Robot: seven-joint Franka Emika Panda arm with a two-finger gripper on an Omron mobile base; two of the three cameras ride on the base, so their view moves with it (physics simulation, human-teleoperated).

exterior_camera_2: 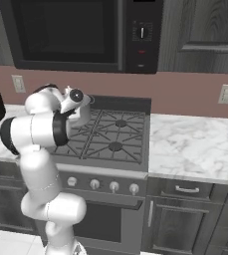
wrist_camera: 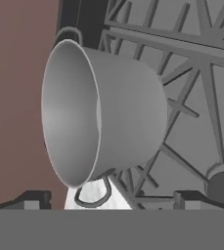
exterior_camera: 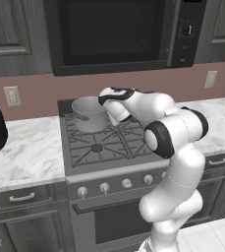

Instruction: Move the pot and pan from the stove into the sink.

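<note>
Standing on the rear-left grate of the steel gas stove [exterior_camera: 104, 147], the deep grey brushed-metal pot [exterior_camera: 89, 113] is seen upright near the back wall. Just beside its rim, the fingers [wrist_camera: 189, 199] of the white arm's gripper [wrist_camera: 111, 200] are spread wide, and nothing is held between them.

The pot [wrist_camera: 118, 117] is grey brushed metal, matt and smooth, with thin wire-like metal handles. The stove [exterior_camera: 104, 142] has dark, dull cast grates, a steel front and shiny round knobs. The worktop [exterior_camera_2: 195, 142] is glossy white veined marble.
</note>
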